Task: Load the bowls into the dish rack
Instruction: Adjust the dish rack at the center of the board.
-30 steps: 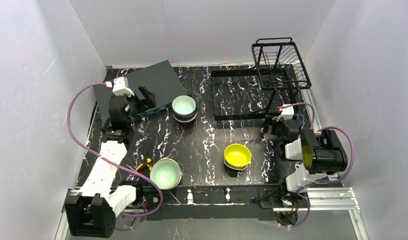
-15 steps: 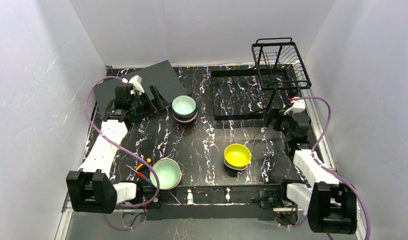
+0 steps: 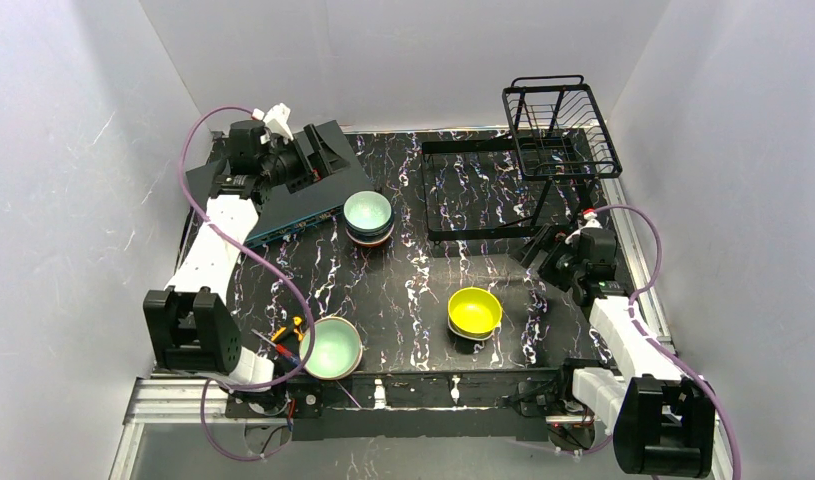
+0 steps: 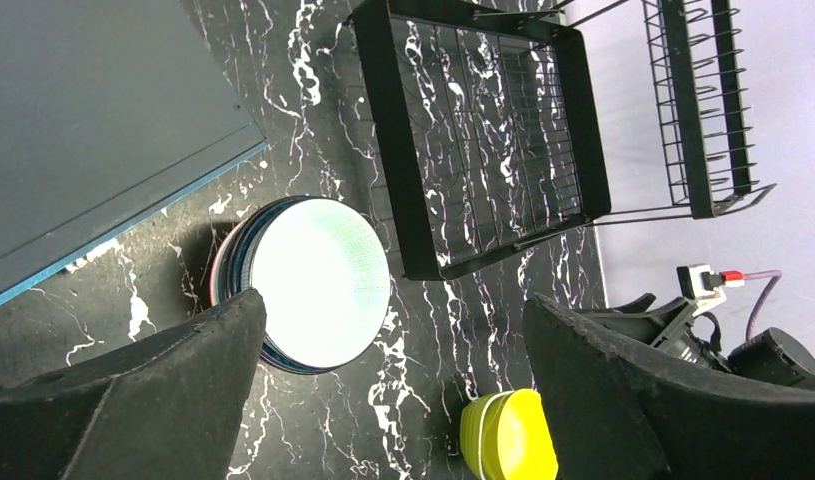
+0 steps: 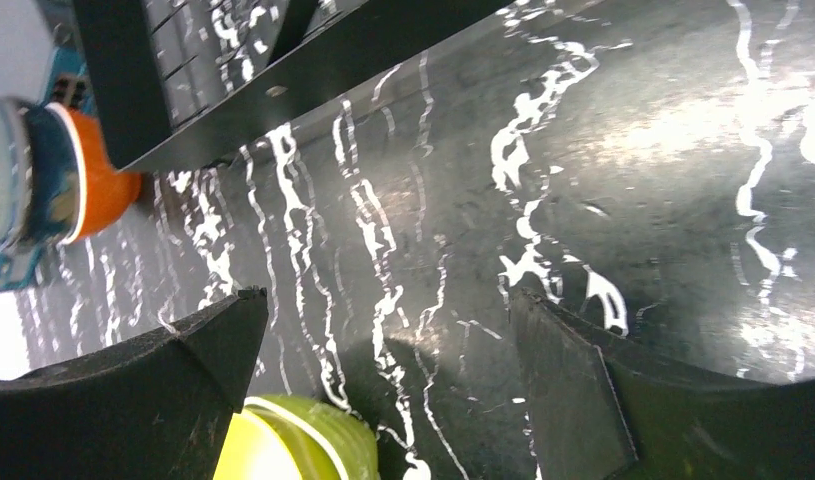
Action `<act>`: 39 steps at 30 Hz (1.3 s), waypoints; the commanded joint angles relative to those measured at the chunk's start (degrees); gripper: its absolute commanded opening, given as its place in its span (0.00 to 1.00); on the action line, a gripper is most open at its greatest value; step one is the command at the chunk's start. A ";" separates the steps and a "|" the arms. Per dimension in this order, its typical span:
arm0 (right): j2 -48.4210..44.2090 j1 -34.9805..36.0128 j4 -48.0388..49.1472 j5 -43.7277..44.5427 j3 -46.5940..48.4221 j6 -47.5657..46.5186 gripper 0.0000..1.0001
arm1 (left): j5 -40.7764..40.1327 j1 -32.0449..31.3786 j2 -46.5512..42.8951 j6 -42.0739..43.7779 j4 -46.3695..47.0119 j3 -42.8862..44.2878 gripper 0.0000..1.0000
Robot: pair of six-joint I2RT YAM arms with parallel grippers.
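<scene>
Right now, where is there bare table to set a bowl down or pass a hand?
Bare table lies between the bowl stack, the yellow bowl and the near mint bowl. Crowded: the right gripper by the dish rack corner.

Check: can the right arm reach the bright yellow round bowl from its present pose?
Probably yes. The right pincer is open, and only bare black marbled tabletop lies between it and the bright yellow round bowl, close on its left.
</scene>
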 commanded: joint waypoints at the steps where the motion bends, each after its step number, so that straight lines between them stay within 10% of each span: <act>1: -1.38 0.06 -1.43 -8.39 -0.09 -2.66 0.99 | 2.43 0.95 0.19 -2.42 4.00 0.12 0.98; 11: -1.45 5.43 -0.17 -12.13 -1.20 -3.71 0.99 | -2.23 2.70 -3.85 -0.11 4.29 -3.29 0.98; 29: 15.76 46.56 -1.85 18.78 21.72 -15.01 0.99 | -7.00 2.43 -7.09 5.02 -0.11 -6.10 0.98; 39: 27.57 52.95 -5.12 32.37 35.52 -21.58 0.99 | -6.49 2.43 -5.31 5.26 -0.47 -5.65 0.98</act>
